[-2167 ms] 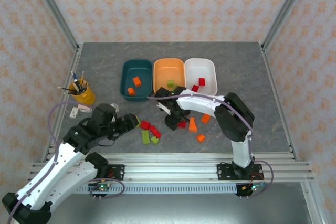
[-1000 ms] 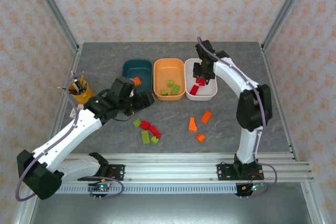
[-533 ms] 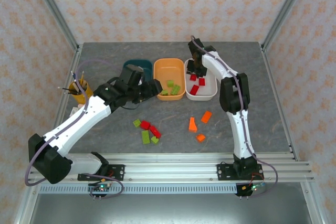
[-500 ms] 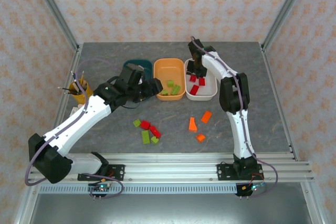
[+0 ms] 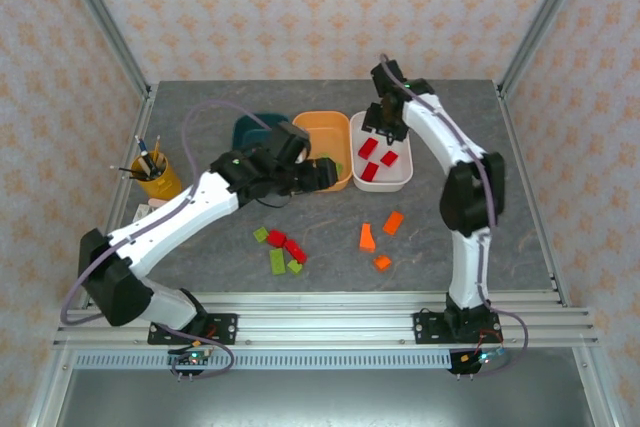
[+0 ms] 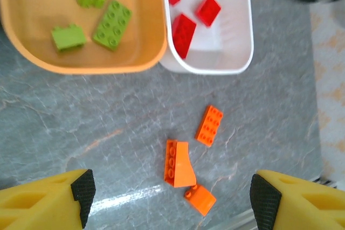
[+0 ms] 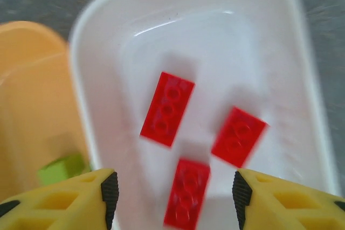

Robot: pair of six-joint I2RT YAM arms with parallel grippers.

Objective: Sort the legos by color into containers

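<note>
Red legos [image 7: 167,109], 3, lie in the white tub [image 5: 385,187]; right pincer [image 7: 172,191] released above them, left pincer [image 6: 170,193] released, shifted right to the orange tub [image 5: 322,117] near edge

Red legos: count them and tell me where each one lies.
5. Three red legos lie in the white tub. Two more lie together on the table. The left arm may hide others.

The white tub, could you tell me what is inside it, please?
Three red bricks lie in the white tub; the right gripper covers its far end.
</note>
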